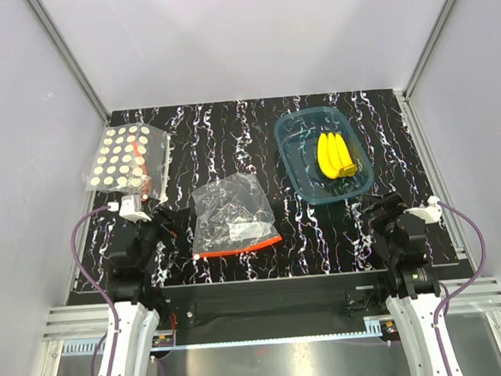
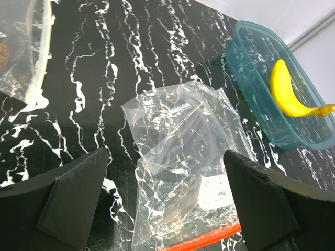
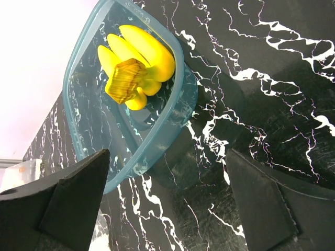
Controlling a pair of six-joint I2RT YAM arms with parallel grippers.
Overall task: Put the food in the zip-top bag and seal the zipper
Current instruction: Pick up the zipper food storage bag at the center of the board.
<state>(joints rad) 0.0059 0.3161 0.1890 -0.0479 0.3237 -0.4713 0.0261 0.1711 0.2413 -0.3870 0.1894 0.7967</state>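
Observation:
The yellow toy bananas (image 1: 336, 154) lie in a translucent blue tray (image 1: 293, 151) at the back right; they also show in the right wrist view (image 3: 137, 60). The clear zip-top bag (image 1: 229, 213) lies flat mid-table, its red-orange zipper (image 1: 239, 248) along the near edge; the bag (image 2: 183, 157) and the zipper (image 2: 209, 239) also show in the left wrist view. My left gripper (image 1: 161, 218) is open and empty, just left of the bag. My right gripper (image 1: 374, 212) is open and empty, just near of the tray (image 3: 157, 146).
A second clear bag with rows of pale round discs (image 1: 126, 158) lies at the back left, and its edge shows in the left wrist view (image 2: 31, 57). Grey walls and metal rails enclose the black marbled table (image 1: 230, 138).

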